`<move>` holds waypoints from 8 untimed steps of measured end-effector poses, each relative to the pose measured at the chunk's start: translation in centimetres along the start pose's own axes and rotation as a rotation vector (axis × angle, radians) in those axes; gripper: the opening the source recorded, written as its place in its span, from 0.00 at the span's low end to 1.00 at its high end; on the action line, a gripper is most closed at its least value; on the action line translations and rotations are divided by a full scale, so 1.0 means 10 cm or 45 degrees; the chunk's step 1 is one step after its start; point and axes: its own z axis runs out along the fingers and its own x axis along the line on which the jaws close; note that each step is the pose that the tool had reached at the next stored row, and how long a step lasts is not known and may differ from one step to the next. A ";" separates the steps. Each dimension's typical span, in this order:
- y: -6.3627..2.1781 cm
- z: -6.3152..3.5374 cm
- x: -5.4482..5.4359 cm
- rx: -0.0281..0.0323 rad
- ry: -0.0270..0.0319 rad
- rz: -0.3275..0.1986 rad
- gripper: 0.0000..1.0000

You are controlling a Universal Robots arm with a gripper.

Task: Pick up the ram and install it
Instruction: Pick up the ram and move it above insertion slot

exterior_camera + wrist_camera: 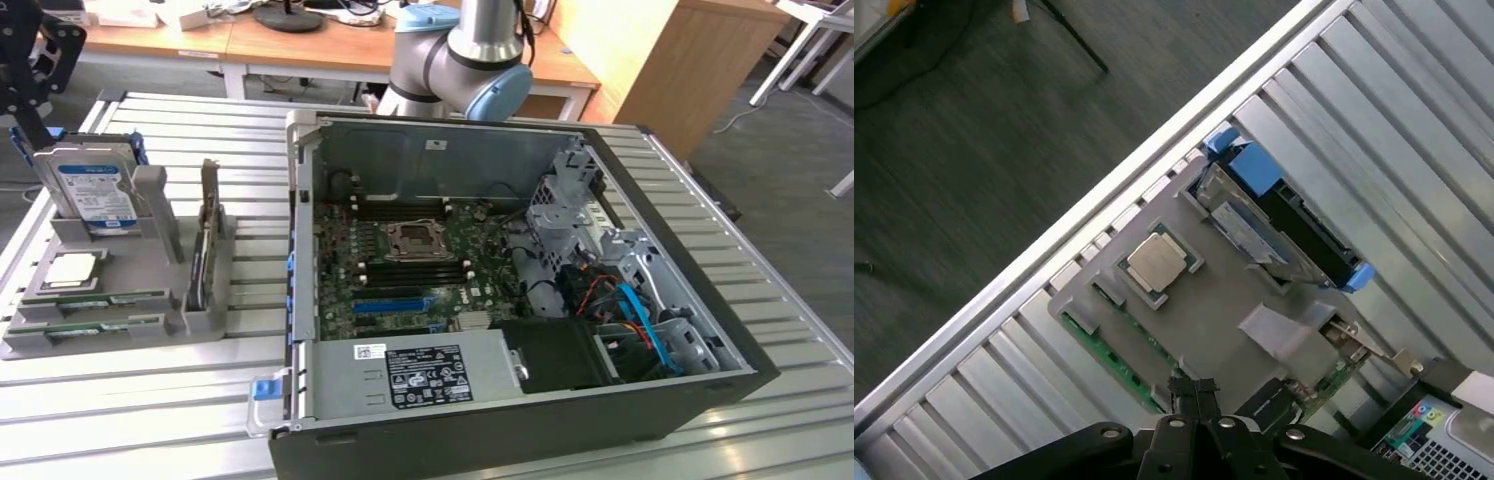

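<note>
Over the ram (1109, 358): open from above.
Same holder (127, 285): upright hard drive (91, 195) and upright card (207, 240) stand tall.
Computer case (467, 440): top open, walls ring the motherboard (474, 240).
Surface (260, 290) between holder and case: bare strip.

exterior: high, oblique, whole table (134, 420) | wrist: looking down, nearer | shared: grey parts holder (134, 277)

The closed gripper (1194, 388) hovered over a grey holder (1224, 310). A processor (1156, 262) sat in it, and the ram (1112, 358) lay along its edge.
</note>
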 end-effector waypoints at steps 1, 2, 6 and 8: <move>0.000 0.000 0.00 -0.0005 0.0010 -0.023 0.11; 0.000 0.000 0.00 -0.0010 0.0022 -0.046 0.11; 0.000 0.000 0.00 -0.0030 0.0065 -0.139 0.11; 0.000 0.000 0.00 -0.0041 0.0086 -0.185 0.11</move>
